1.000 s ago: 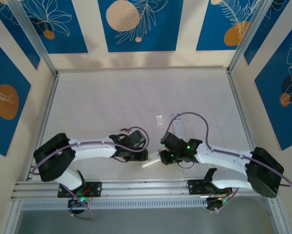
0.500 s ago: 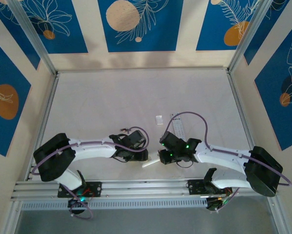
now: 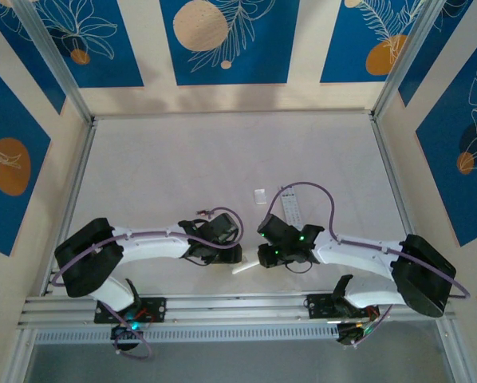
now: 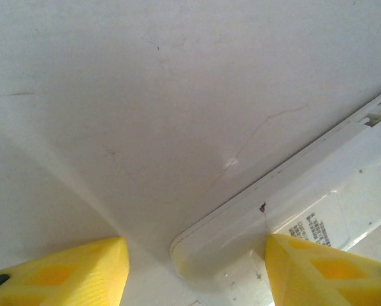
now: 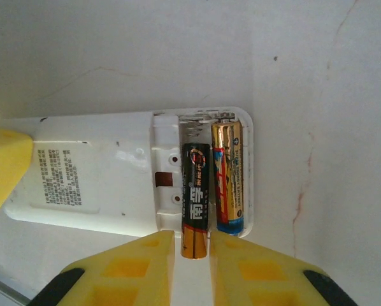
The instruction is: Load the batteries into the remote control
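Observation:
The white remote control [image 5: 95, 178] lies back-up with its battery bay open. A gold-and-blue battery [image 5: 229, 178] sits in the bay's right slot. My right gripper [image 5: 192, 237] is not yet shut on a black-and-gold battery [image 5: 195, 191], which lies along the left slot with its gold end sticking out past the remote's edge. In the left wrist view the remote's other end [image 4: 241, 236] sits between the fingers of my left gripper [image 4: 197, 268]. That gripper is open, one finger [image 4: 318, 268] over the remote's edge and the other [image 4: 69, 268] apart from it. From above, both grippers meet at the remote [image 3: 246, 268].
A second white remote [image 3: 291, 209] lies on the table just beyond the right gripper, with a small white cover piece [image 3: 260, 195] to its left. Metal rails [image 3: 222, 307] run along the near edge and side walls close in the table.
The right arm has crept slightly to the left toward the remote. The left arm has not moved.

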Controlling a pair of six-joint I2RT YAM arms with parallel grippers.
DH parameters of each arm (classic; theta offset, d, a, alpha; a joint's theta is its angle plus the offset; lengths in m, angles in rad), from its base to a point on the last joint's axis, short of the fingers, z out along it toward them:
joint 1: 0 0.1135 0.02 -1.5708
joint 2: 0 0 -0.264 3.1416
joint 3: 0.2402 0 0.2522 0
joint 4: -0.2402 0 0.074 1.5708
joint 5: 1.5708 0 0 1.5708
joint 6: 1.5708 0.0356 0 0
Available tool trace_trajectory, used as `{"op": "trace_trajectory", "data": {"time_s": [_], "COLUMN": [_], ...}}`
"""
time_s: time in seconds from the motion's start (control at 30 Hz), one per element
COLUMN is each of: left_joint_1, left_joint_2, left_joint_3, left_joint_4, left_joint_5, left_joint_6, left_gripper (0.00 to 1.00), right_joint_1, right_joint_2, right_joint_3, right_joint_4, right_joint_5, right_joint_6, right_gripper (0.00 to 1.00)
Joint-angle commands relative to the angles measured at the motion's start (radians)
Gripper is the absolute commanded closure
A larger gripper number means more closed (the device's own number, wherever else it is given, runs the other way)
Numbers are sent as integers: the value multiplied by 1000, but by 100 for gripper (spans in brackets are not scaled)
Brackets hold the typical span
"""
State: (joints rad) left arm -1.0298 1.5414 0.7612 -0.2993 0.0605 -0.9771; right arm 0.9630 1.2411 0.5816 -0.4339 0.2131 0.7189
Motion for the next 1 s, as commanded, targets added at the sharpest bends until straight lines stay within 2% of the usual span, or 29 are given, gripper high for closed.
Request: {"op": "trace_trajectory", "data": {"time_s": [0.0,0.27,0.97], "left_joint_1": [6,5,5], "left_joint_2": [70,73,69], "left_joint_3": [-31,-32,-42], "left_joint_4": [54,58,69], "left_joint_5": [9,10,12], "left_joint_6": [4,3,-3], "left_gripper": [41,41,41], "right_joint_1": [9,9,0], "right_joint_2": [6,26,203], "right_joint_3": [24,31,154], "right_joint_4": [3,-4,-127], "right_joint_5": [-14,-1,35], "right_joint_6": [-2,-1,8], "right_gripper": [79,80,85]}}
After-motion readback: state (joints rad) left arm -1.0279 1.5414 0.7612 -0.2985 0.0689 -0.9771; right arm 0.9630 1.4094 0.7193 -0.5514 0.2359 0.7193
